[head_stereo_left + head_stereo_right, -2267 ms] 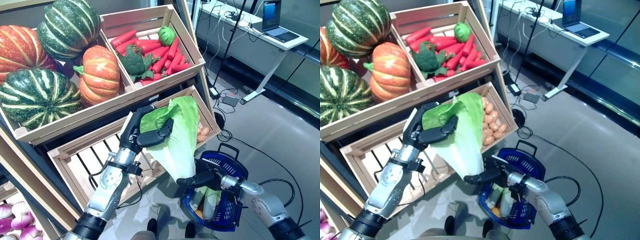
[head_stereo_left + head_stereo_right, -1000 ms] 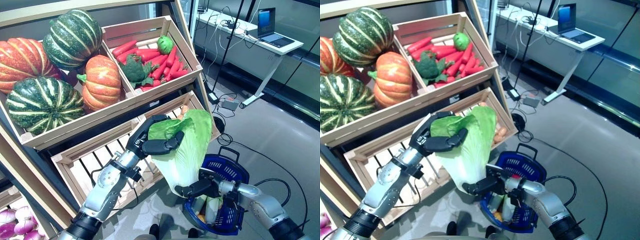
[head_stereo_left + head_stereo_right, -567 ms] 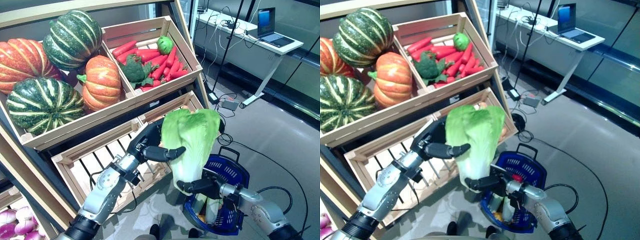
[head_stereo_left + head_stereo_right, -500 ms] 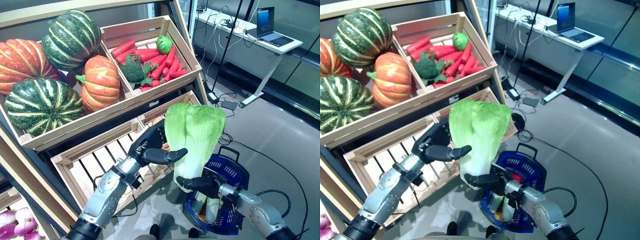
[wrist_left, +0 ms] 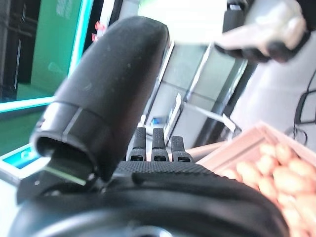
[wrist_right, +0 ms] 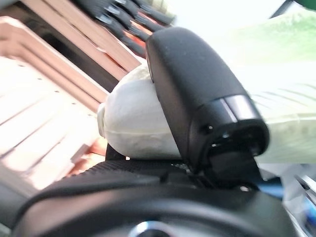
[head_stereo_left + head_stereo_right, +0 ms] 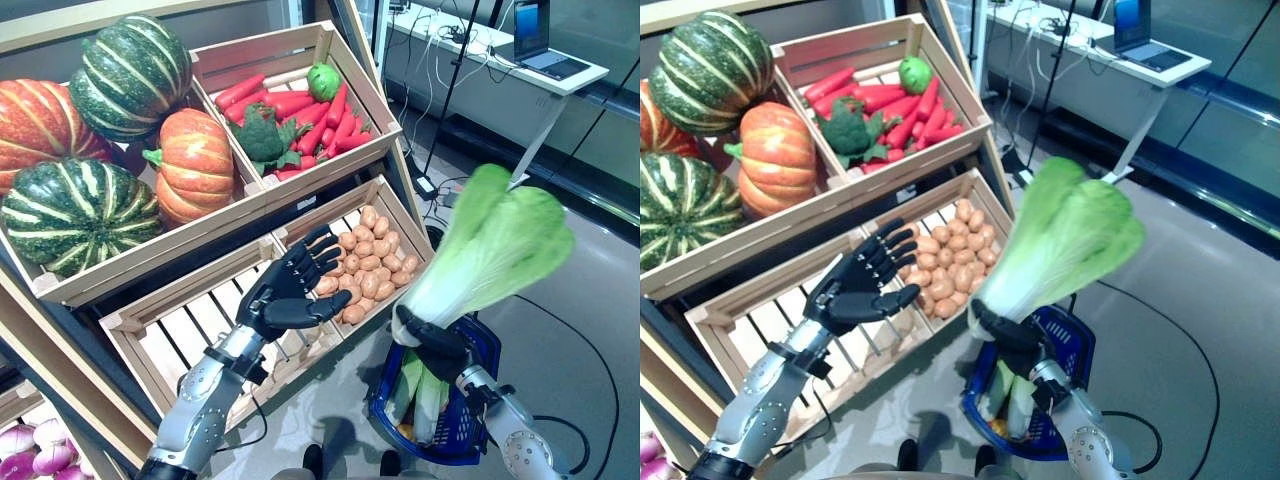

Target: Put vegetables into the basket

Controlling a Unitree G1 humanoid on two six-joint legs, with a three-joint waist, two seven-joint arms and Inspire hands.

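**Cabbage held over the shopping basket**

The robot's right hand (image 7: 432, 343) is gripping a long pale-green napa cabbage (image 7: 487, 245) by its white base, fingers and thumb curled round the stem, and is holding it tilted with the leafy end up and away, directly above the blue plastic shopping basket (image 7: 482, 350) standing on the grey floor. Pale green-and-white vegetables (image 7: 425, 395) are already lying inside the basket. The left hand (image 7: 290, 290) is hovering empty with fingers spread straight, over the lower wooden slatted crate (image 7: 150, 335), whose left compartment shows bare slats while the right compartment is holding a heap of small tan potatoes (image 7: 372, 250). On the tier above, a wooden crate (image 7: 350, 75) is carrying red carrots (image 7: 330, 115), a dark green broccoli head (image 7: 262, 135) and a small round green vegetable (image 7: 323, 80). Beside it, a larger bin is displaying two striped green pumpkins (image 7: 75, 215) and two orange pumpkins (image 7: 195, 165).
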